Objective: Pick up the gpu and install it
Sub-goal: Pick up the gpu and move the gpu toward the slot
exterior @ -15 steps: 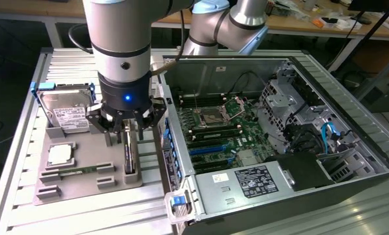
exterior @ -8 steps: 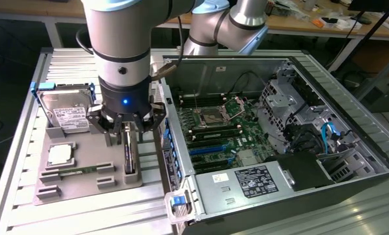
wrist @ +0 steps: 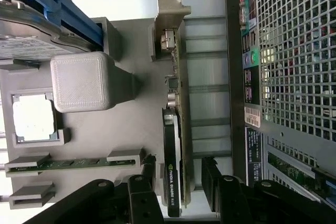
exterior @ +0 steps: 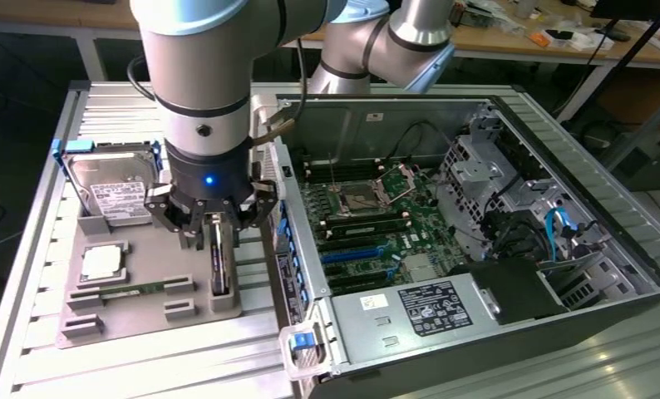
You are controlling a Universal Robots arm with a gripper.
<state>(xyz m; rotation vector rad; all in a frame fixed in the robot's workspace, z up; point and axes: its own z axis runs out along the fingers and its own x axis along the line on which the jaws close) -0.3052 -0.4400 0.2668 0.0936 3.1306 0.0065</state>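
Vertically poised arm (exterior: 203,100), gripper (exterior: 220,235) straddling upright gpu (exterior: 220,273) (jaws wide apart).

A ribbed metal table (exterior: 141,366) carries a flat grey holder plate (exterior: 130,320) toward the exterior view's left and an open computer case (exterior: 552,349) just beside it toward the right. In the plate's holders sit a blue-framed hard drive (exterior: 108,187), a processor (exterior: 103,264), a memory stick (exterior: 125,291) and the gpu (exterior: 219,266), on edge along the side nearest the case
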